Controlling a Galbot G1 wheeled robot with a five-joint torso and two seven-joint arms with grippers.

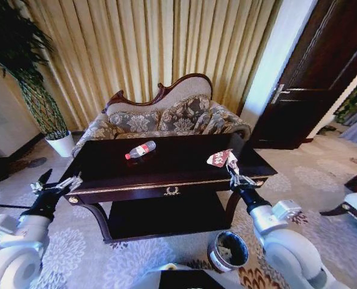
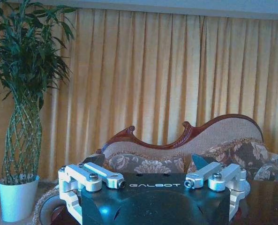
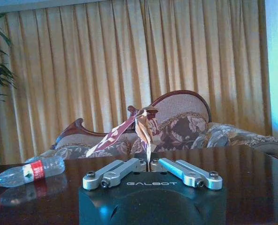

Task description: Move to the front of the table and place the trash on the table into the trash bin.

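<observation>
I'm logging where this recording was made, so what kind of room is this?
Probably a formal sitting room or hotel lounge: a carved upholstered sofa against full-length gold curtains, a glossy dark table on patterned carpet, and a tall potted plant.

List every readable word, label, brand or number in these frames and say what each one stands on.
"GALBOT": on the dark body of the left hand.
"GALBOT": on the dark body of the right hand.
Red label on the bottle: too blurred to read.
Print on the wrapper held by the right hand: not legible.
Gold emblem on the table front: an ornament, no letters.
</observation>
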